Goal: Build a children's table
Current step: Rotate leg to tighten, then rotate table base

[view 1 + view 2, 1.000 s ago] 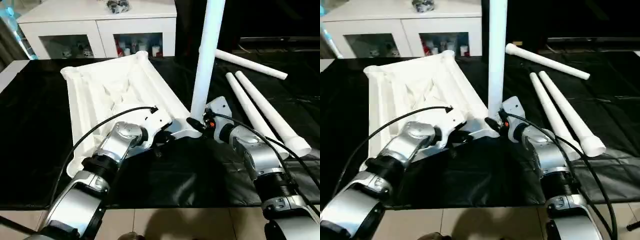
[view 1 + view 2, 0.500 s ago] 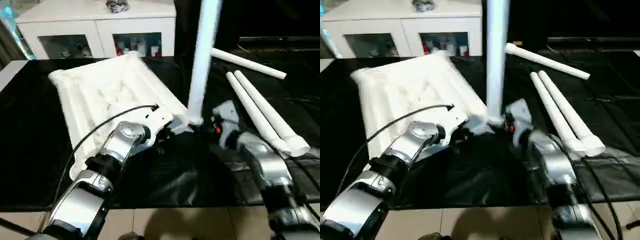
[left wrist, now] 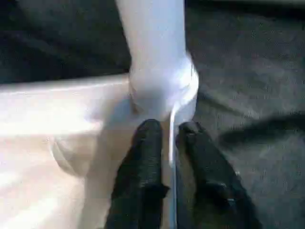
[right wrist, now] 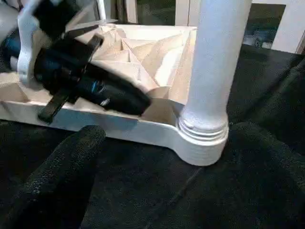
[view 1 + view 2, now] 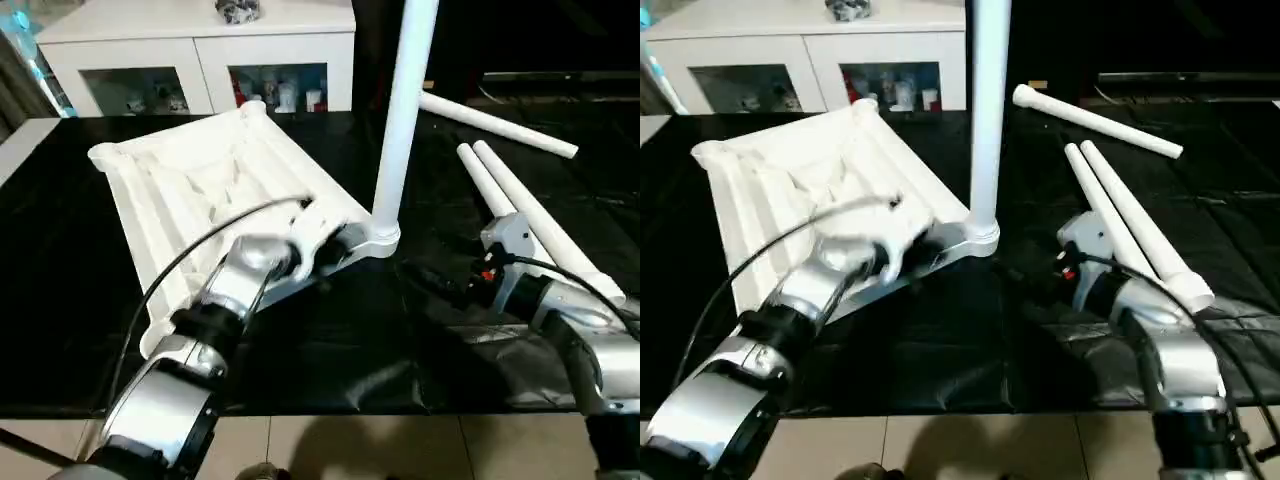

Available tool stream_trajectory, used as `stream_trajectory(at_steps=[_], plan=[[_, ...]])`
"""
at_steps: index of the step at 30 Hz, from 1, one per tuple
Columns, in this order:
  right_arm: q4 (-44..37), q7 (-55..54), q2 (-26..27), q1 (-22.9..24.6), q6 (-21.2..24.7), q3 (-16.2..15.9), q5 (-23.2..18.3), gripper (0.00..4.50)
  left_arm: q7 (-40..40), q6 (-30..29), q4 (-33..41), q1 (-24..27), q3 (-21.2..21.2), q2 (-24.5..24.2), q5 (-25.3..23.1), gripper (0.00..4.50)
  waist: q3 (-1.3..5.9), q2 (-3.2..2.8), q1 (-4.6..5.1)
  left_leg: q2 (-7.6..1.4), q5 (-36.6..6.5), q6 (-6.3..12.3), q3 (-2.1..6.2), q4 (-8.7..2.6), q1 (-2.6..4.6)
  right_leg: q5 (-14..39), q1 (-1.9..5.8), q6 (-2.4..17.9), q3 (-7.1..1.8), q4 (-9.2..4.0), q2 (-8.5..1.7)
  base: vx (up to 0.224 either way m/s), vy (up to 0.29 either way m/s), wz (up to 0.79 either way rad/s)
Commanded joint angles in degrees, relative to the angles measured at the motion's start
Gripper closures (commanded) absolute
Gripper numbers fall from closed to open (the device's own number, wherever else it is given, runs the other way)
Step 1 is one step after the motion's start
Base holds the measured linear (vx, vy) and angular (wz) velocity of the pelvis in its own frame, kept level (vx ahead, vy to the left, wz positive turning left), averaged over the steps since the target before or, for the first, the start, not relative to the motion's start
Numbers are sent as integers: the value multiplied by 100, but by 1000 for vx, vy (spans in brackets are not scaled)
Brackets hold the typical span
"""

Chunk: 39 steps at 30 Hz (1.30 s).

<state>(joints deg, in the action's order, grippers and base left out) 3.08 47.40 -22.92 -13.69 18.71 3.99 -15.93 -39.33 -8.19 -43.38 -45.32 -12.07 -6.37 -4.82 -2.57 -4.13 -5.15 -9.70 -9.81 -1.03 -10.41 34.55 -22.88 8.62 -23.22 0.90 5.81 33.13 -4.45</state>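
Observation:
The white table top [image 5: 200,190] lies underside up on the black cloth. One white leg [image 5: 400,110] stands upright in its near right corner socket [image 5: 384,240]. My left gripper [image 3: 170,128] sits just beside that socket, its two fingers closed on either side of the top's thin rim [image 3: 172,112]. My right gripper [image 5: 432,283] is open, a short way right of the standing leg and touching nothing. In the right wrist view its fingers [image 4: 62,176] stand wide apart in front of the socket [image 4: 202,138]. Three loose legs lie at the right: a pair [image 5: 530,215] and a single one [image 5: 500,120].
A white cabinet [image 5: 200,50] with glass doors stands behind the table, with a small dark object [image 5: 238,10] on top. The black cloth [image 5: 330,350] ends at the near table edge, with pale floor below it. Cables run along both forearms.
My right gripper has opened, let go of the standing leg's base and pulled back to the right. The table top has swung slightly left. My left gripper stays on the rim.

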Motion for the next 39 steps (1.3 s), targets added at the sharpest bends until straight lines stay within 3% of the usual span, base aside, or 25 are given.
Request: stream_trajectory(at_steps=[1, 3, 6, 9, 11, 12, 13, 16, 17, 18, 19, 21, 24, 25, 27, 30, 35, 37, 39], plan=[[-142, -173, 96, 29, 210, -26, -118, 0, 73, 129, 125, 3, 71, -58, 5, 353, 414, 128, -13, -337, -1120, 622, 165, -361, 123, 1863, 313, 882, -248, -451, -467, 0, 0, 0], [-270, -259, 190, 80, 349, -82, -188, 0, 4, 103, 188, -11, 83, -108, 32, 313, 414, 122, -9, -341, -1134, 588, 170, -368, 126, 1907, 308, 870, -253, -455, -473, 0, 0, 0], [-374, -546, 332, 92, 665, -224, -81, 0, 65, 114, 323, -51, 318, -137, 229, 304, 419, 112, -11, -355, -1099, 527, 178, -378, 129, 1788, 302, 914, -261, -430, -475, 0, 0, 0], [-463, -255, 419, 167, 202, -479, -56, 0, -260, -40, 614, -73, 523, -361, 509, 271, 422, 89, -11, -355, -1186, 478, 173, -381, 131, 1726, 293, 920, -268, -421, -486, 0, 0, 0], [-477, -263, 529, 155, 254, -483, -165, 0, -191, -120, 716, -92, 578, -560, 448, 263, 418, 74, 4, -365, -1209, 463, 182, -393, 132, 1616, 287, 948, -273, -396, -473, 0, 0, 0], [-477, -353, 575, 131, 308, -520, -121, 0, -240, -273, 805, -89, 633, -775, 434, 249, 415, 31, 6, -369, -1271, 424, 184, -401, 151, 1632, 272, 953, -277, -394, -469, 0, 0, 0], [-490, -430, 600, 119, 358, -549, -83, 0, -284, -392, 879, -80, 669, -923, 434, 249, 410, 41, 22, -370, -1331, 374, 185, -413, 154, 1644, 272, 947, -280, -392, -460, 0, 0, 0], [-479, -661, 597, 86, 209, -795, 278, 0, -338, -566, 1002, 19, 675, -1726, 40, 249, 397, 52, 43, -369, -1376, 212, 205, -444, 159, 1679, 261, 895, -291, -359, -452, 0, 0, 0], [-380, -745, 636, 41, 158, -892, 400, 0, -271, -460, 955, 65, 622, -2116, -238, 249, 397, 82, 67, -356, -1402, 200, 192, -446, 153, 1700, 268, 867, -295, -364, -450, 0, 0, 0], [-314, -802, 647, 11, 132, -946, 480, 0, -230, -431, 940, 90, 599, -2295, -341, 249, 386, 45, 87, -353, -1504, 134, 205, -455, 165, 1823, 251, 812, -302, -361, -459, 0, 0, 0], [-270, -852, 644, -13, 121, -984, 553, 0, -201, -437, 927, 101, 597, -2389, -386, 249, 384, 64, 106, -352, -1540, 102, 197, -459, 172, 1876, 247, 785, -306, -368, -455, 0, 0, 0], [-98, -952, 722, -129, 228, -1015, 604, 0, -28, -482, 828, 108, 583, -2718, -572, 249, 374, 30, 115, -359, -1673, 26, 196, -461, 217, 1998, 209, 823, -319, -385, -461, 0, 0, 0], [383, -1442, 877, -402, -130, -1043, 1001, 0, 406, -379, 422, 57, 380, -3192, -1045, 249, 373, -10, 85, -368, -1805, -122, 210, -478, 239, 1963, 179, 795, -332, -368, -460, 0, 0, 0], [435, -1481, 883, -427, -165, -1062, 1050, 0, 470, -361, 367, 52, 344, -3243, -1106, 249, 363, 3, 110, -362, -1833, -134, 208, -488, 223, 1943, 185, 778, -338, -372, -448, 0, 0, 0], [577, -1519, 881, -505, -116, -1214, 1146, 0, 572, -416, 269, 92, 250, -3394, -1238, 283, 379, 8, 92, -361, -1807, -173, 208, -485, 233, 1812, 201, 780, -350, -354, -463, 0, 0, 0], [649, -1539, 904, -561, -44, -1303, 1189, 0, 456, -443, 301, 213, 192, -3455, -1332, 295, 388, 5, 57, -370, -1707, -154, 198, -480, 220, 1529, 221, 916, -364, -326, -481, 0, 0, 0], [754, -1521, 888, -618, -220, -1316, 1261, 0, 466, -401, 72, 249, 6, -3469, -1520, 331, 382, -14, 61, -366, -1756, -134, 202, -481, 212, 1603, 230, 904, -364, -338, -484, 0, 0, 0], [735, -1397, 825, -614, -50, -1349, 1220, 0, 435, -423, -25, 263, -65, -3456, -1547, 353, 384, -11, 63, -360, -1819, -144, 205, -479, 221, 1669, 234, 883, -360, -345, -483, 0, 0, 0], [589, -1142, 846, -552, 296, -1283, 898, 0, 373, -466, -62, 302, -119, -3436, -1558, 369, 386, -23, 65, -365, -1831, -103, 211, -479, 221, 1608, 248, 905, -364, -346, -481, 0, 0, 0]])
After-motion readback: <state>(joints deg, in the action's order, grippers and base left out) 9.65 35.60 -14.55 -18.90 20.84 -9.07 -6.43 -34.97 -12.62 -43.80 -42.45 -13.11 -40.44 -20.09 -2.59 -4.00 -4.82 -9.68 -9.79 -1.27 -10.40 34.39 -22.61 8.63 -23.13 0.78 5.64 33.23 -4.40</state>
